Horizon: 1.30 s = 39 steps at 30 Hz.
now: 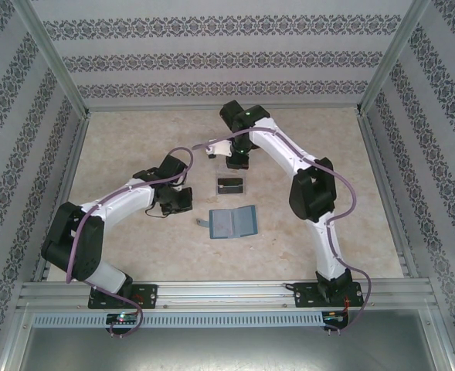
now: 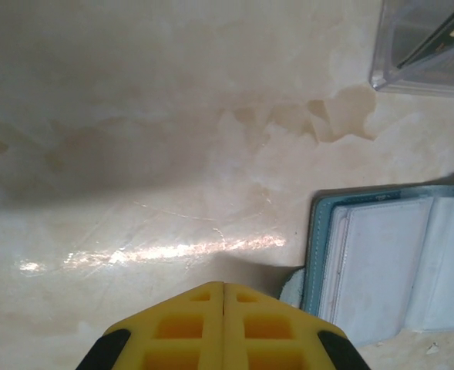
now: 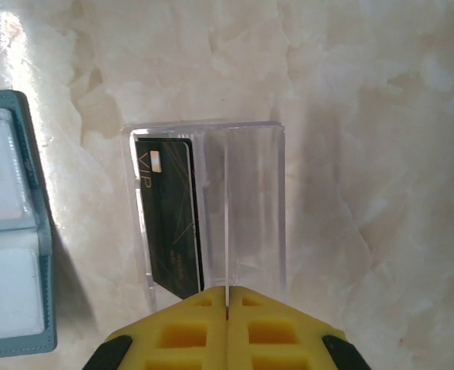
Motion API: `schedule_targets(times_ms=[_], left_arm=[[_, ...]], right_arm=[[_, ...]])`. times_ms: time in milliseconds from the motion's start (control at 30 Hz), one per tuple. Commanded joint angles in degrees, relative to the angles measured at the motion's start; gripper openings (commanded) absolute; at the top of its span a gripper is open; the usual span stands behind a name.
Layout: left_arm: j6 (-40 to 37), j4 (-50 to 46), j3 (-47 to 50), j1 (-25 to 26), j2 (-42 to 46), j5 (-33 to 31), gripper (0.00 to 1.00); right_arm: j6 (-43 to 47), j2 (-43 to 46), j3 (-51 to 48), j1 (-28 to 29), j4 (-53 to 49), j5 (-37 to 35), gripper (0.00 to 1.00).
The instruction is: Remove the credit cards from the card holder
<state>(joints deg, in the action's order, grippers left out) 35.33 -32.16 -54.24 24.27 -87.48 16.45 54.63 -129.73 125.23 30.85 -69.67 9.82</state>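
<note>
The teal card holder [image 1: 233, 222] lies open on the table, its pale pockets facing up [image 2: 388, 262] [image 3: 7, 231]. A dark credit card [image 3: 169, 216] leans inside the clear plastic box [image 3: 257, 193] just behind the holder [image 1: 230, 185]. My right gripper [image 3: 227, 291] hangs over the box [image 1: 235, 164], shut on a thin pale credit card [image 3: 227, 208] seen edge-on. My left gripper [image 2: 224, 285] is shut with nothing in it, low over the table just left of the holder's grey tab [image 2: 292, 289] [image 1: 182, 202].
The marble-patterned tabletop [image 1: 134, 247] is fenced by metal rails and patterned walls [image 1: 26, 154]. A corner of the clear box [image 2: 411, 54] shows at the upper right in the left wrist view.
</note>
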Motion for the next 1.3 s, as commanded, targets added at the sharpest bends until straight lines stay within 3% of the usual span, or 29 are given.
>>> schedule_targets(times_ms=[0, 567, 833, 1267], left_arm=[[-0.6, -1.2, -0.9, -1.3, 0.0, 0.1, 0.00], [-0.6, -0.7, -1.7, -2.5, -2.6, 1.1, 0.00], [-0.9, -0.8, -2.0, -2.8, -2.9, 1.2, 0.00], [-1.1, -0.1, -2.9, -2.9, -3.6, 2.4, 0.00]], right_arm=[[2.2, -3.3, 4.7, -0.8, -5.2, -0.1, 0.00], [4.7, -11.4, 12.3, -0.7, -13.6, 5.1, 0.00], [4.4, -13.8, 15.8, -0.4, -14.6, 4.4, 0.17], [2.8, -8.8, 16.9, -0.4, -11.8, -2.8, 0.22]])
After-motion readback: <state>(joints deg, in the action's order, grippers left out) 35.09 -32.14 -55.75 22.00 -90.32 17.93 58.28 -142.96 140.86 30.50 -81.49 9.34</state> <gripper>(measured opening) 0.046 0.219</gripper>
